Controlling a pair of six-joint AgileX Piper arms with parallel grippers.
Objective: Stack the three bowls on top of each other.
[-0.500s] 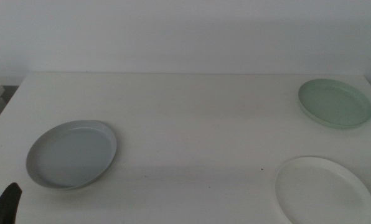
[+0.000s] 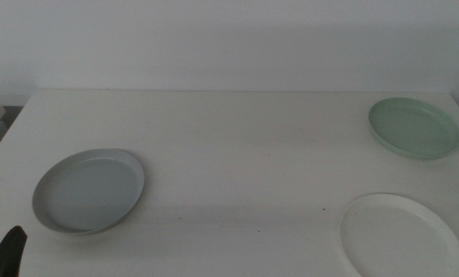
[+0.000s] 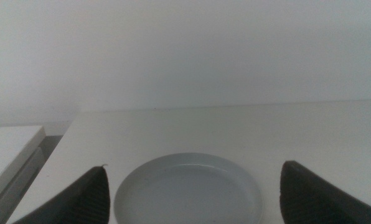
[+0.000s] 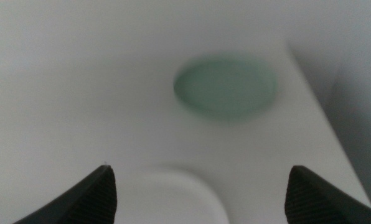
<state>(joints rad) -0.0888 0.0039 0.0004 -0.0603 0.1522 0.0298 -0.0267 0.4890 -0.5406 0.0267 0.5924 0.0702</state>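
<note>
**Three bowls, all still separate**

You've got all three bowls sitting apart on the white table (image 2: 237, 138), nothing stacked yet. The light grey bowl (image 2: 89, 191) is on the left side, the pale mint green bowl (image 2: 413, 128) is far right near the back edge, and the white bowl (image 2: 401, 237) sits at the near right, in front of the green one and well apart from it.

Your left gripper (image 3: 192, 205) is spread wide, empty, hanging just short of the grey bowl, which shows between its jaws. In the middle view only a dark tip pokes in at the bottom-left corner. Your right gripper (image 4: 201, 202) is spread wide too, holding nothing, above the white bowl's near side with the green bowl beyond. That view is blurry.
</note>
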